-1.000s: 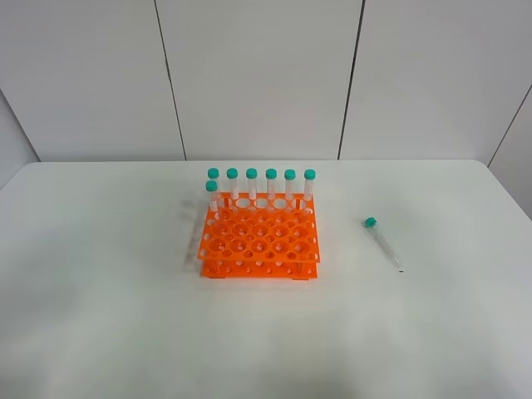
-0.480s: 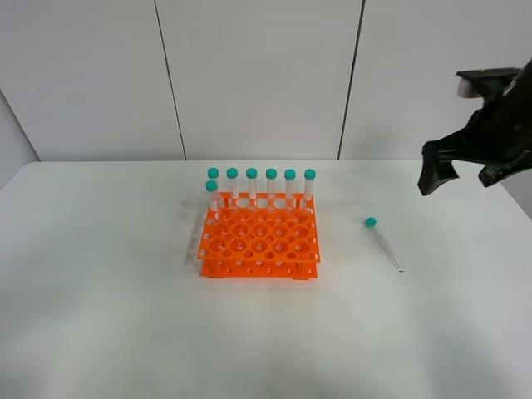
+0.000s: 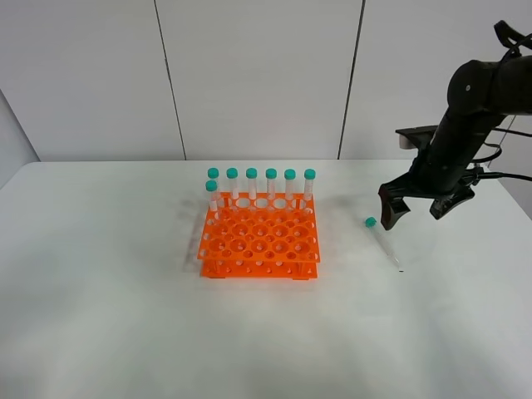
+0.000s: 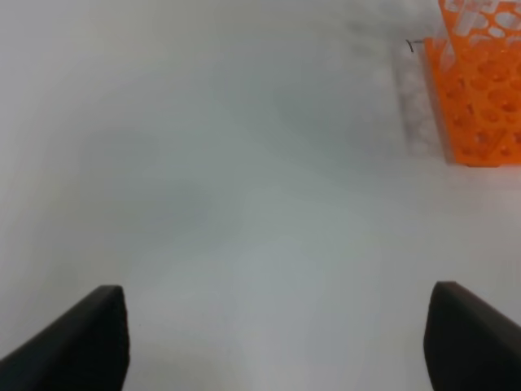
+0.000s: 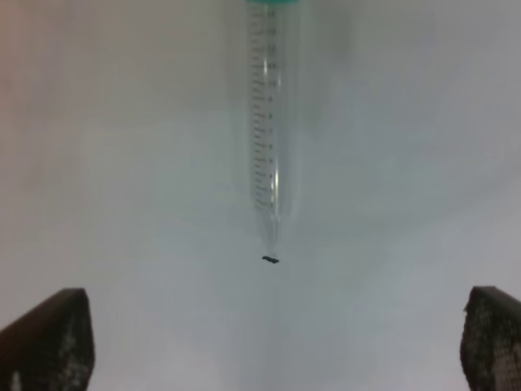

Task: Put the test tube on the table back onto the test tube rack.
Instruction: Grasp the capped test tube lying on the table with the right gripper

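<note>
Clear slim plastic tube (image 5: 271, 122), cone-tipped, lies flat on the matte white table (image 3: 125, 316) before my right gripper (image 3: 413, 212), jaws wide apart, empty; left gripper (image 4: 277, 342) likewise.

Right arm (image 3: 470, 108): glossy black, rounded joint housing, thin black cables (image 3: 503, 174) trailing off it. Pale grey block (image 3: 407, 138) at the wrist. Right gripper (image 3: 413, 214): two dark matte jaws, blunt wedge tips. Left gripper (image 4: 277, 342): same dark wedges.

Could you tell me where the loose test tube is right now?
In the exterior high view, the test tube lies flat on the table, right of the orange rack and apart from it, close to the open right gripper.
</note>
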{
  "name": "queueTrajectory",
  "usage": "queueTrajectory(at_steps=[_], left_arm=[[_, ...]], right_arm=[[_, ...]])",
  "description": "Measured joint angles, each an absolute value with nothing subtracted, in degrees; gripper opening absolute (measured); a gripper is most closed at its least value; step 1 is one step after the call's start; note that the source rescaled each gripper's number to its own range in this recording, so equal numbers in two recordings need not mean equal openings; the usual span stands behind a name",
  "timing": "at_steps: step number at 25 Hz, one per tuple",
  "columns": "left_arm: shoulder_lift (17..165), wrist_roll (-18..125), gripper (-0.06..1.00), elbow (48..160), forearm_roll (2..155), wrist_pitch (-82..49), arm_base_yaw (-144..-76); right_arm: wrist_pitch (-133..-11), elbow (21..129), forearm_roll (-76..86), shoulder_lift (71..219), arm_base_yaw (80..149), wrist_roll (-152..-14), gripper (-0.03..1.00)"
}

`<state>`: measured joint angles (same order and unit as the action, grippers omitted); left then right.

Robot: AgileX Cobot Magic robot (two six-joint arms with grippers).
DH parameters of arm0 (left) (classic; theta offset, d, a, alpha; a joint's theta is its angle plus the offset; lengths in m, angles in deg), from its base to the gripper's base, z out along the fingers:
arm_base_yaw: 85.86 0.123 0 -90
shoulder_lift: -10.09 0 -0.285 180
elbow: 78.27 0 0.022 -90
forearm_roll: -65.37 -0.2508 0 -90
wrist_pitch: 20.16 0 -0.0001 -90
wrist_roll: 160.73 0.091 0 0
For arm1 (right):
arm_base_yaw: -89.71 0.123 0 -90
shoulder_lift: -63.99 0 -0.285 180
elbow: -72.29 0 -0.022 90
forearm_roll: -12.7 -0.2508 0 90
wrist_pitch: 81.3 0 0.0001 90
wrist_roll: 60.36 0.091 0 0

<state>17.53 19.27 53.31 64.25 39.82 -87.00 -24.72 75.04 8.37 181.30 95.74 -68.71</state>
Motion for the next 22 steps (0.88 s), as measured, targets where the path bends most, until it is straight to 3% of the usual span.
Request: queueTrajectory(at_steps=[8,14,22], left_arm=[[17.5,19.3,1.0,53.3,64.3,39.8,-87.0],[17.5,19.3,1.0,53.3,64.3,39.8,-87.0],[17.5,19.3,1.0,53.3,64.3,39.8,-87.0]], right_arm=[[-22.9,74.4,8.3,179.6,95.7,-67.9,1.0],[-30.2,68.5,8.4,173.7,95.7,-67.2,1.0],[-39.3,66.4,7.3,179.2,95.7,-67.2,1.0]])
